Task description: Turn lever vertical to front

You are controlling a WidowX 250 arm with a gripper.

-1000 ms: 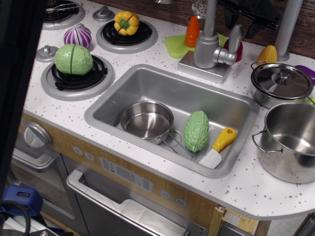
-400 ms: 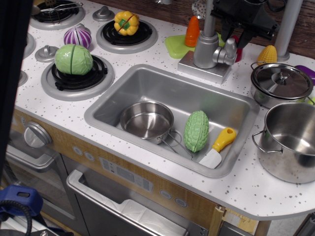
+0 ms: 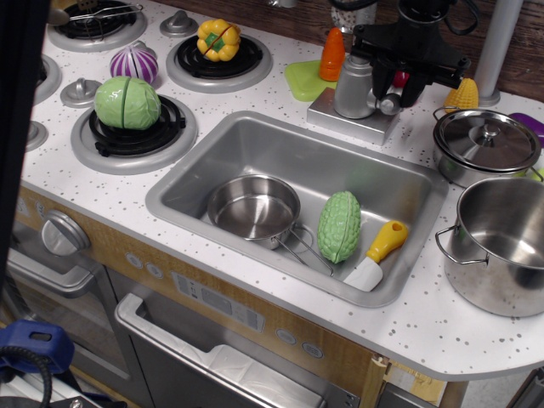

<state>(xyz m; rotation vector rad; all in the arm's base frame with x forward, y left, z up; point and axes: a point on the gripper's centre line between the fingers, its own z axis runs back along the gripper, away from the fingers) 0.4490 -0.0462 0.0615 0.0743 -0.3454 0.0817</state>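
Note:
The grey cylindrical faucet body [image 3: 354, 87] stands on its square base [image 3: 340, 117] behind the sink. My black gripper [image 3: 401, 75] has come down right over its right side and covers the lever's flat paddle. Only the lever's short round stub [image 3: 388, 104] shows, just below the gripper, next to the faucet body. The gripper's fingers are hidden in its own dark bulk, so I cannot tell whether they are open or closed on the paddle.
The sink [image 3: 212, 161] holds a small steel pan [image 3: 253, 206], a green gourd [image 3: 339, 225] and a yellow-handled knife [image 3: 379, 252]. A lidded pot [image 3: 486, 143] and an open pot [image 3: 501, 242] stand at the right. An orange carrot [image 3: 332, 55] and a corn cob [image 3: 461, 94] flank the faucet. A grey post [image 3: 498, 42] rises behind.
My gripper has come down and to the left onto the lever. The paddle, upright a second ago, then tilted, is now hidden, with only its stub showing lower down.

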